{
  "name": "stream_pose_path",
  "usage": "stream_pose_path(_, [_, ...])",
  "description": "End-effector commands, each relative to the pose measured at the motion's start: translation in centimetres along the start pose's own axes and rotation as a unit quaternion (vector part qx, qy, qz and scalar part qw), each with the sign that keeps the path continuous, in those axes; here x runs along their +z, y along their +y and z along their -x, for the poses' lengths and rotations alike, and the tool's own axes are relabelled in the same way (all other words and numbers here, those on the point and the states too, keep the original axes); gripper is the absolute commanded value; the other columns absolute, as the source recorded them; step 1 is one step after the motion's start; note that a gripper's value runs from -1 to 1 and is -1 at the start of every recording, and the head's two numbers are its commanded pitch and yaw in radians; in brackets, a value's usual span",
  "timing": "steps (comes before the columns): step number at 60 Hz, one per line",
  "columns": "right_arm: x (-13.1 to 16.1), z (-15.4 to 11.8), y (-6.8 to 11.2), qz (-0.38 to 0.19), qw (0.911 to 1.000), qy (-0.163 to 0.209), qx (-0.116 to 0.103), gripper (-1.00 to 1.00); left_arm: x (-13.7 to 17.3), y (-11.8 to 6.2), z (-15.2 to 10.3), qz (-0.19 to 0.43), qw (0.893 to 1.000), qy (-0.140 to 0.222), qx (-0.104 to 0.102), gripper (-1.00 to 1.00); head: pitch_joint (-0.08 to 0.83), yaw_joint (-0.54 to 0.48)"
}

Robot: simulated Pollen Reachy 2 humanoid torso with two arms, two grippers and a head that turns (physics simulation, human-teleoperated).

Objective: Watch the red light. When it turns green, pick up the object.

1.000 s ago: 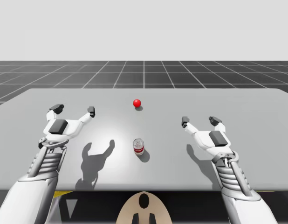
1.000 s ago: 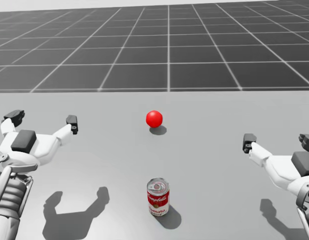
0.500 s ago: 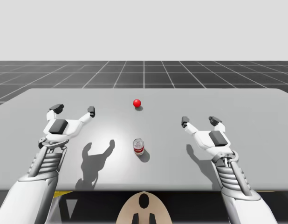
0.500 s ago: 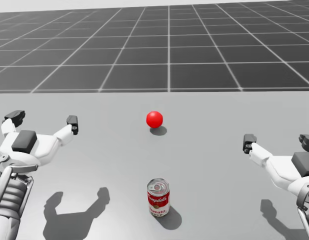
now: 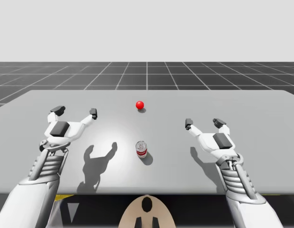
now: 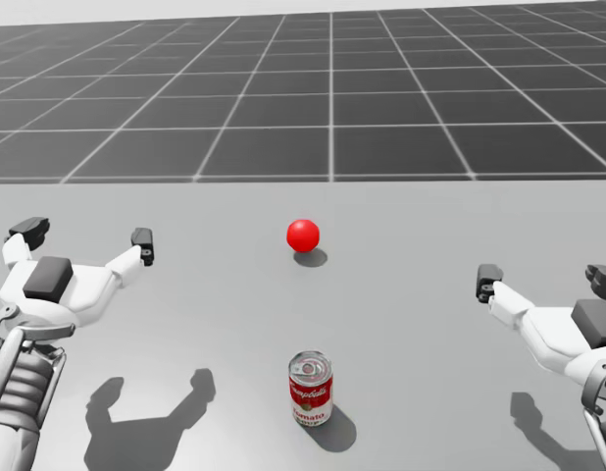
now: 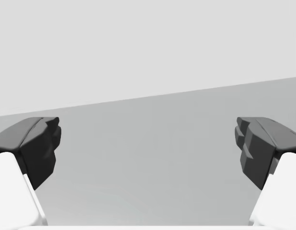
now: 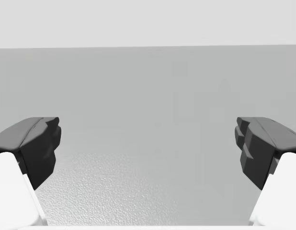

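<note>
Nothing has changed over the last second. The light (image 5: 140, 105) is as red as it was, the can (image 5: 142, 149) stands where it stood, and neither of my arms has shifted. I take that to mean the signal has not come, so I am in the waiting step and should not start the pick-up yet.

The can is red and white with a silver top. It stands upright on the table (image 5: 261, 118), towards the edge nearest me and about midway between my two arms. The light is a small red ball on the table beyond the can, almost straight behind it and well apart from it.

My left tool (image 5: 75, 111) hovers to the left of the can and somewhat beyond it, well apart. Its two fingers are spread wide and have hold of nothing. My right tool (image 5: 203, 123) hangs to the right of the can, also well apart, with its fingers just as wide and nothing between them. Each wrist view looks out between the spread fingers across plain grey table.

Apart from the can, only the light stands on the table, and it is not between the can and either tool. I judge that a reach from the left or the right of the can would meet no obstacle. The shadows of my arms fall on the table on either side of the can, and a dark gridded floor stretches beyond the table.
</note>
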Motion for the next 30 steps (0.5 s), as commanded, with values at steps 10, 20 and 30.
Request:
stream_pose_path(10, [0.01, 0.13, 0.2, -0.001, 1.0, 0.001, -0.004, -1.0, 0.01, -0.06, 0.0, 0.001, 1.0, 0.0, 0.0, -1.0, 0.418, 0.06])
stream_pose_path(20, [0.03, 0.11, 0.21, 0.001, 1.0, 0.0, -0.005, -1.0, 0.04, -0.07, 0.0, 0.001, 1.0, 0.0, 0.0, -1.0, 0.418, 0.06])
stream_pose_path(30, [0.04, 0.08, 0.21, 0.001, 1.0, 0.0, -0.005, -1.0, 0.06, -0.08, 0.0, 0.002, 1.0, 0.0, -0.001, -1.0, 0.418, 0.06])
